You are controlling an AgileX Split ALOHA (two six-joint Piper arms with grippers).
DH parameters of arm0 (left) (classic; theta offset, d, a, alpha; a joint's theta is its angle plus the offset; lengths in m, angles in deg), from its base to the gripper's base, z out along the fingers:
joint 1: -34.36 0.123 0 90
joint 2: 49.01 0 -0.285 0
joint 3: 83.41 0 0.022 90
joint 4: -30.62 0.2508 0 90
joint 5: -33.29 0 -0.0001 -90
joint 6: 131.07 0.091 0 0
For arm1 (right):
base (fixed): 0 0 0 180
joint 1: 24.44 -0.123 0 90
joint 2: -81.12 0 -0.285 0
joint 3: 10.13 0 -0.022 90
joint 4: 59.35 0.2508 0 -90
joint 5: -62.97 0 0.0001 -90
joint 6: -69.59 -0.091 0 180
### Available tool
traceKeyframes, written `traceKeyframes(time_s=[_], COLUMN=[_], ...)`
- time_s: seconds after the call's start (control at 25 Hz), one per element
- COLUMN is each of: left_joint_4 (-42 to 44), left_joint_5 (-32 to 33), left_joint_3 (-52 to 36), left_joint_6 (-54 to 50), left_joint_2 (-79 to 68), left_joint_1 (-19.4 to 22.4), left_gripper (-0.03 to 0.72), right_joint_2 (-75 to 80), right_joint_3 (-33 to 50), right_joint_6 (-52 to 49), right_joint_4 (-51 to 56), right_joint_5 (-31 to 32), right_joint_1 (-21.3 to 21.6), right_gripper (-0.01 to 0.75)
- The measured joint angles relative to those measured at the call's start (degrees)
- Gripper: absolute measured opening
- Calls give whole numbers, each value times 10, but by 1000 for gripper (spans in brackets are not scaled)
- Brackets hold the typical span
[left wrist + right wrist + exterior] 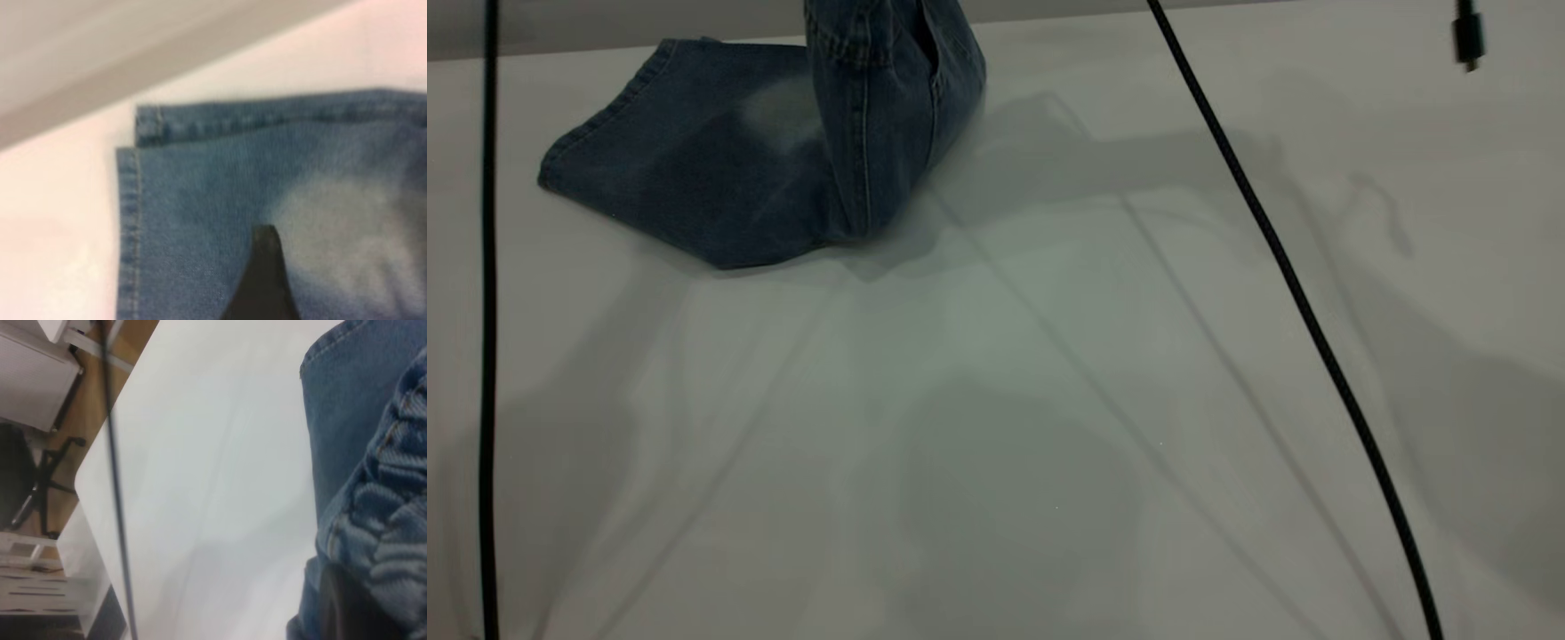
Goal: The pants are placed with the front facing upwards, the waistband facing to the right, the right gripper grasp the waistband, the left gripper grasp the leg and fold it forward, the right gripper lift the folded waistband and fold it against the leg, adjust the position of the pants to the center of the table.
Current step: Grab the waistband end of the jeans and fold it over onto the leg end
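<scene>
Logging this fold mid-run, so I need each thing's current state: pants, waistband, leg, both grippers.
pants: partly lifted, the rest flat on the table.
waistband: raised off the table, bunched against the right gripper.
leg: flat, hems stacked.
left gripper: over the leg; contact unclear.
right gripper: at the waistband.

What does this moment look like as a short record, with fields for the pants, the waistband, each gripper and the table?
pants: blue denim pants, legs flat near the table's far left, upper part raised out of the exterior view's top
waistband: gathered waistband lifted off the table, close to the right wrist camera
right gripper: a dark part shows under the raised denim; grip cannot be confirmed
left gripper: one dark finger over the leg near the faded patch; opening cannot be seen
table: white table, black cables hanging across it
</scene>
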Motion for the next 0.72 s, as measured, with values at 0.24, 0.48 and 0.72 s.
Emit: traceKeyframes(time_s=[0.24,0.48,0.72], left_joint_4=[-3,-42,-98], left_joint_5=[0,-1,-1], left_joint_3=[0,0,0], left_joint_6=[1,23,51], left_joint_2=[59,97,103], left_joint_1=[0,-1,-1], left_gripper=[538,538,538], right_joint_2=[28,51,69], right_joint_3=[0,0,-24], right_joint_6=[0,3,3], right_joint_4=[4,18,31], right_joint_5=[-11,-46,-60], right_joint_1=[-1,-19,-29], right_gripper=[76,76,76])
